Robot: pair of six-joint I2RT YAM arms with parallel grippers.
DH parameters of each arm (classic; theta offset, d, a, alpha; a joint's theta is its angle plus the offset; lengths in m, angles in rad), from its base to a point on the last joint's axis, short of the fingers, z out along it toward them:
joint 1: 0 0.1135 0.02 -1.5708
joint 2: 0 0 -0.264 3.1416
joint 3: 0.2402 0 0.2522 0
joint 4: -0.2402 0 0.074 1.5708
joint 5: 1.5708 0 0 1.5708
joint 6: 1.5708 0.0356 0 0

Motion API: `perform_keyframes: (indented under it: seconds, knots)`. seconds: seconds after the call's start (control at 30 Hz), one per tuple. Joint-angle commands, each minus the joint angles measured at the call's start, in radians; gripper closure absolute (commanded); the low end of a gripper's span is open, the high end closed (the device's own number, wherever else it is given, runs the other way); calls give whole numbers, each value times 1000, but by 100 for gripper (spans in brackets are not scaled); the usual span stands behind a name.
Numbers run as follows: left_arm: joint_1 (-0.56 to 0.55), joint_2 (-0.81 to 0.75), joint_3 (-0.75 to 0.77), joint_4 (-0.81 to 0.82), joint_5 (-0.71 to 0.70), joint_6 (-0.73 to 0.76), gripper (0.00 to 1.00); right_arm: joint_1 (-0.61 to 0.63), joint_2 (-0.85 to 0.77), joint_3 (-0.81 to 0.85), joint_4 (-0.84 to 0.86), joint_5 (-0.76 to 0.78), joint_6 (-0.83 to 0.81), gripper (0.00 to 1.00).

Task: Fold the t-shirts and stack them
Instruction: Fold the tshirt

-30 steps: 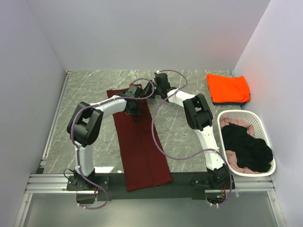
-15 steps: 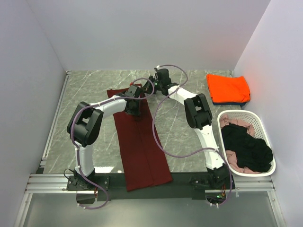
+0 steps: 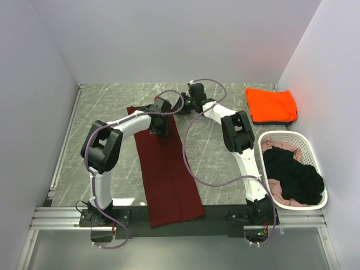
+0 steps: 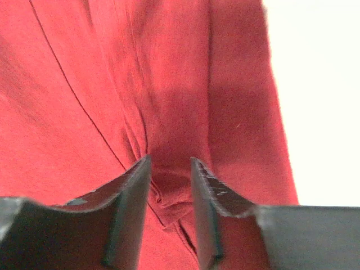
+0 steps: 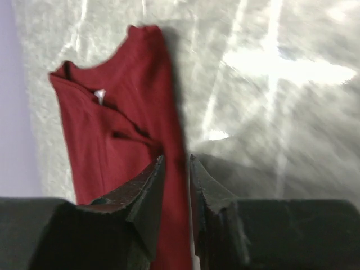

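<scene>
T-shirt of dark maroon cloth (image 3: pixel 169 174) lies folded into a long strip on the grey marbled surface (image 3: pixel 107 107), between the arms. Left gripper (image 4: pixel 169 163): jaws narrowly apart astride a gathered ridge of the cloth; whether they grip it cannot be told. Right gripper (image 5: pixel 176 160): jaws slightly spread above the strip's edge, holding nothing.

We see a table (image 3: pixel 107 101) with a grey-green marbled top and pale veins. Plain white walls box it in: a back wall (image 3: pixel 180 39), a left wall (image 3: pixel 28 112) and a right wall (image 3: pixel 332 67). A metal frame (image 3: pixel 180 216) runs along its near edge. Glare (image 5: pixel 281 67) streaks the top in our right wrist view.
</scene>
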Motion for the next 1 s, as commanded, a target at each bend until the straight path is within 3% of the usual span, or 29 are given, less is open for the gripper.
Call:
perform_keyframes:
  seconds: [0.0, 0.2, 0.43, 0.6, 0.97]
  knots:
    - [2, -16, 106, -56, -50, -16, 55, -24, -172, -36, -46, 45, -93, 67]
    - [23, -111, 149, -114, -83, -112, 41, -31, -441, -275, -165, 123, -199, 58]
    - [23, -142, 71, -121, -35, -195, 37, -8, -773, -690, -241, 167, -239, 54]
    - [23, -78, 65, -102, -25, -214, 37, 54, -994, -984, -284, 197, -248, 48]
    - [23, 179, 246, -96, -53, -180, 38, 137, -1280, -1233, -349, 251, -165, 45]
